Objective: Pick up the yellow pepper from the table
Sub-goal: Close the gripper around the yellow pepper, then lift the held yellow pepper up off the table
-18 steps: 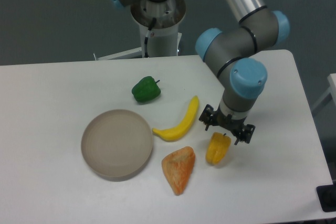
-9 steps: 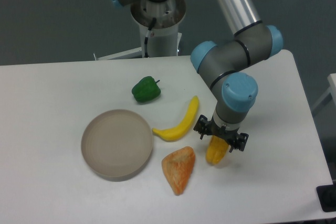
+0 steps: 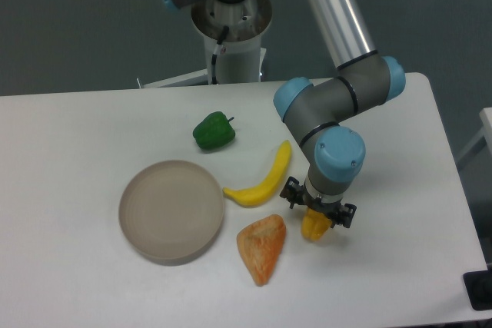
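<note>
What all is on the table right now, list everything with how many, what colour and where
yellow pepper: 1, yellow-orange, right of centre near the front, partly hidden under the claw
banana: 1, yellow, centre, running diagonally
orange wedge-shaped piece: 1, orange, front centre, below the banana
green pepper: 1, green, behind the banana
bowl: 1, grey-beige, left of the banana
table: 1, white, under everything
arm: 1, grey with blue caps, reaching in from the rear
claw: 1, black, down over the yellow pepper

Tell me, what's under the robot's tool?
The yellow pepper lies on the table right under the tool. Only its lower end shows; the tool covers its top, and the fingers are open, not gripping it.
</note>
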Tool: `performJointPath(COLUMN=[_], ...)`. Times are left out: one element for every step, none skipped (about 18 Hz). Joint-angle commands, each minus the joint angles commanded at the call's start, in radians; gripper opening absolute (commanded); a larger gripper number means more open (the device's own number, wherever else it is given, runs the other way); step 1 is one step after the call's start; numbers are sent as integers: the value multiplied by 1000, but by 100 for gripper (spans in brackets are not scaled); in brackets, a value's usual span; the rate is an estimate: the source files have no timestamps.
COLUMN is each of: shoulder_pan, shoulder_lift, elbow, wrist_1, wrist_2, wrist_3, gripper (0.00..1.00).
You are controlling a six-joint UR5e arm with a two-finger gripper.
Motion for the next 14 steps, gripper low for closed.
performJointPath(shoulder_pan=[0, 0, 0, 0, 3, 9, 11, 12, 17, 23, 29, 34, 37, 47], shoulder_lift=[2, 3, 5, 8, 18, 29, 40, 51, 64, 81, 96, 110, 121, 130], elbow=[2, 2, 6, 11, 11, 12, 12, 12, 14, 15, 15, 15, 15, 15], wrist_1=[-2, 0, -3, -6, -8, -11, -12, -12, -14, -15, -17, -18, -18, -20], wrist_2=[0, 0, -2, -5, -14, -14, -14, -14, -14, -15, -17, -15, -15, -15], wrist_3=[0, 2, 2, 2, 2, 2, 2, 2, 3, 3, 3, 3, 5, 23], gripper=[54, 36, 20, 14, 14, 14, 14, 15, 15, 16, 17, 16, 16, 16])
